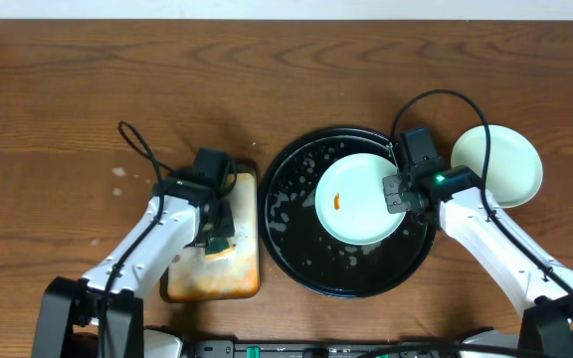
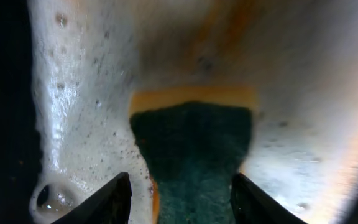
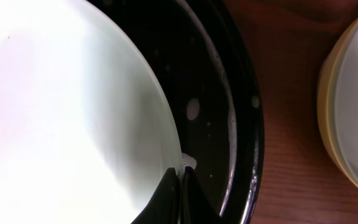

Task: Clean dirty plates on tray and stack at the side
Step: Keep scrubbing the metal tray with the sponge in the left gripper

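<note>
A green-yellow sponge sits on a seemingly rusty-orange tray.

Sponge: dark green scouring face up, yellow layer along its far edge.
Left gripper: black fingertips flank the sponge's near end; a strip of foam shows beside one.
Foam: white, bubbly, spread over the orange-tinted tray; one large bubble ring sits near a fingertip.

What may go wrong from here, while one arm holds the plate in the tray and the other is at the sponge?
1. The right claw pinches only the thin rim of the mint plate in the soapy black tray; wet, it may slip out.
2. The sponge lies between the fingers of the left claw, yet a firm hold is not visible; it may drop when lifted.
</note>
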{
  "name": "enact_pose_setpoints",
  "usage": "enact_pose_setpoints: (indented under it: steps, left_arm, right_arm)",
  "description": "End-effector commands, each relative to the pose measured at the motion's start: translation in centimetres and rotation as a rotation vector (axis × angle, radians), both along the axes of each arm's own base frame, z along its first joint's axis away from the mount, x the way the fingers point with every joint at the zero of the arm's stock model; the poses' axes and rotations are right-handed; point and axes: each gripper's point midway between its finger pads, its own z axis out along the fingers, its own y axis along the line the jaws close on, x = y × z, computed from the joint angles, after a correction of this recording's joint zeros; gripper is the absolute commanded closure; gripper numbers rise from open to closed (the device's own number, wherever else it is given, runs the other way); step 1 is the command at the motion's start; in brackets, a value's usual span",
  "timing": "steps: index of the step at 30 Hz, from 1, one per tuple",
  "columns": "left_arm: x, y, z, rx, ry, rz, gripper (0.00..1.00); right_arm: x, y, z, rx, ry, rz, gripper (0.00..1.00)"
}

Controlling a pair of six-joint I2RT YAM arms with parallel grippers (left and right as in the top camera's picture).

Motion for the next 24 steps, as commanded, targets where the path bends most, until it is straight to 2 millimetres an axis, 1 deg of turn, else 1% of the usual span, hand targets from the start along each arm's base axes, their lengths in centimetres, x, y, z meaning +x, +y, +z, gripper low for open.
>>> enact_pose_setpoints:
  steps: [1,24]
  left_arm:
    - [-0.89,0.72,-0.73,0.033,0.011,0.02,0.48]
    - [-0.73,0.67,-0.83,0.03,0.002,0.02,0.47]
  right_arm:
    - [0.29,0.31,0.43,0.01,-0.008,0.017,0.99]
    - [0.32,0.32,0.45,0.011,-0.009,0.017,0.99]
